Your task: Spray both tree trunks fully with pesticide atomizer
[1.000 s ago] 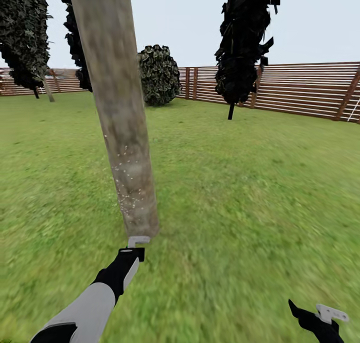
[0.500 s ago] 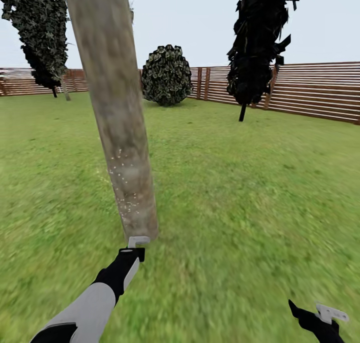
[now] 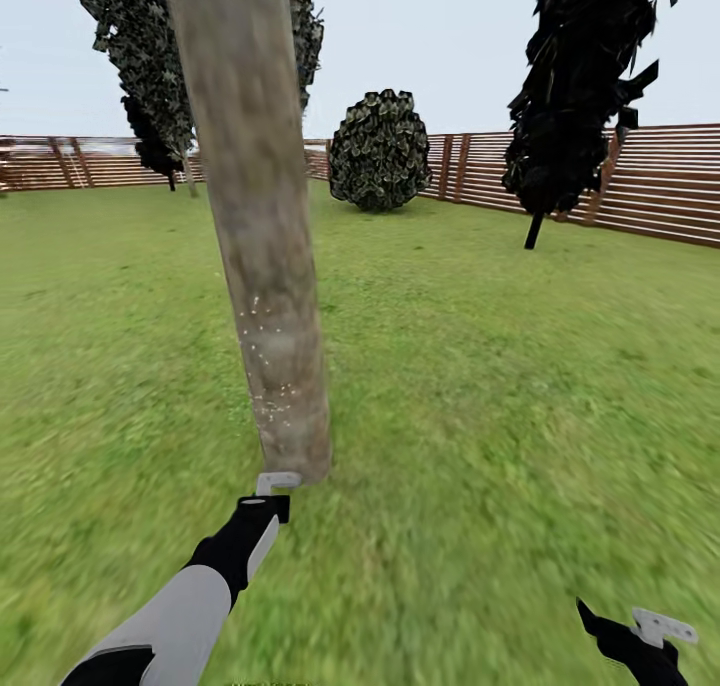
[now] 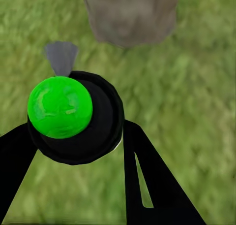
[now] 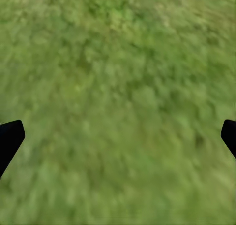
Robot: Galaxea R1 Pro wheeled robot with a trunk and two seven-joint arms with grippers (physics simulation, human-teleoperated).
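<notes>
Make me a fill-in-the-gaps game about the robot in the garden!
1. The left gripper holds a black bottle with a ____ top.
2. Whitish specks dot the tree ____.
3. The right gripper's fingers are spread over ____.
4. A brown ____ runs behind the round bush.

Missing words: green; trunk; grass; fence

Grey-sleeved left arm, black wrist, pale gripper.

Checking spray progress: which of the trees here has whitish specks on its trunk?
The thick grey-brown trunk directly ahead of the left gripper; the thin-trunked black-leaved tree by the fence shows none.
</notes>
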